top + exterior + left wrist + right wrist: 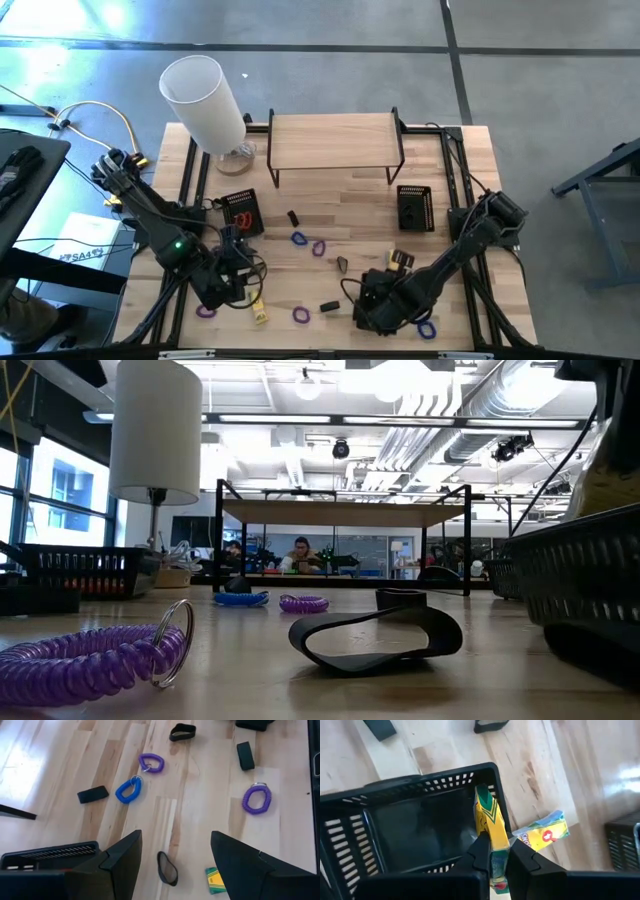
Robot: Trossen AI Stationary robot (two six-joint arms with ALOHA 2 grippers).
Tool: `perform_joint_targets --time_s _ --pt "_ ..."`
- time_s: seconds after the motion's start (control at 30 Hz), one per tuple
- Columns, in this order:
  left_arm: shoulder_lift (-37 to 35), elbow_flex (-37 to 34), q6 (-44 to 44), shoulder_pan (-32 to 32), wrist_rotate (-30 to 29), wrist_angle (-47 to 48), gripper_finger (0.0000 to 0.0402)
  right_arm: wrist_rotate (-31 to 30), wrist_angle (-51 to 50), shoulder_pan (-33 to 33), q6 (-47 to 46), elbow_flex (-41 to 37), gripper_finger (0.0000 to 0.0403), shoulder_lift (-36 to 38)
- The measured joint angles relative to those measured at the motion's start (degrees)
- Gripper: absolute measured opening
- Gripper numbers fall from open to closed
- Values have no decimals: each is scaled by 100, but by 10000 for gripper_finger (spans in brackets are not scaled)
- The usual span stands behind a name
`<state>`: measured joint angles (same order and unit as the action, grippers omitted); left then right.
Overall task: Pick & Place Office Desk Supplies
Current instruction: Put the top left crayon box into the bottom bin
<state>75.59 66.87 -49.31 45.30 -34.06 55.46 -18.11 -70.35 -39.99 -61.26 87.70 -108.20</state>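
The right hand (492, 851) grips a yellow crayon box (490, 827); its print is unreadable.

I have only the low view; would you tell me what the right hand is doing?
Observer: The right hand is shut on a yellow box.
Operator: Thank you. Where is it holding that?
Observer: At the rim of a black mesh tray, with the box partly over the inside.
Operator: And the left hand?
Observer: The left hand is open above a black band lying on the table.
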Motion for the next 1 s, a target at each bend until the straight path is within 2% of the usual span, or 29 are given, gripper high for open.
perform_joint_targets --time_s 0.3,0.53,0.67,1.0 --pt "0 -77 -75 -1 -76 2 230 -121 -148 117 707 0 21 -182" --pt "4 -77 -121 -2 -77 -24 230 558 -15 259 751 2 36 -348" --pt "4 -77 -158 -2 -77 -24 230 679 197 299 451 2 75 -356" --pt "4 -77 -178 -2 -75 -42 230 1040 629 297 437 2 214 -354"
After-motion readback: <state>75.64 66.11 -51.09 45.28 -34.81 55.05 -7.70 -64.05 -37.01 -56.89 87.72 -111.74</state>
